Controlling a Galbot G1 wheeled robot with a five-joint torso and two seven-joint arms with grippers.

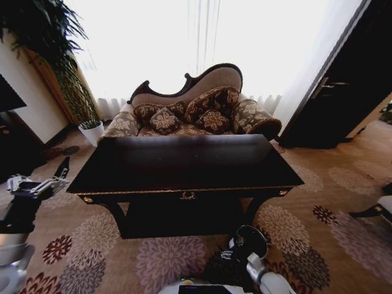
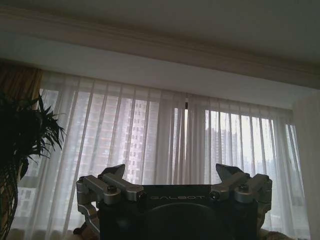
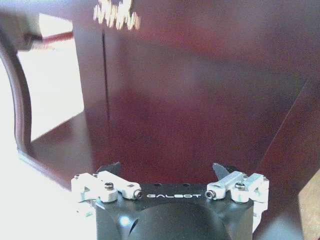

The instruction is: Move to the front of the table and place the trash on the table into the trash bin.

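Observation:
The glossy black table (image 1: 184, 162) with gold trim stands straight ahead, its gold ornament (image 1: 188, 195) at front centre. Its top reflects the window light. The trash is out of view; the trash bin is low before the table, beside my right gripper. My left gripper (image 1: 44, 182) is raised off the table's left front corner, open and holding nothing; the left wrist view has the same gripper (image 2: 172, 172) aimed up at the curtains. My right gripper (image 1: 246, 242) hangs low before the table's front, right of centre. In the right wrist view that gripper (image 3: 167, 170) is open and faces the table's dark front panel (image 3: 200, 100).
A patterned sofa (image 1: 190, 113) with cushions stands behind the table, before a bright curtained window. A potted plant (image 1: 73, 79) in a white pot is at the back left, and a dark door (image 1: 343, 79) at the right. Flowered carpet (image 1: 306, 239) surrounds the table.

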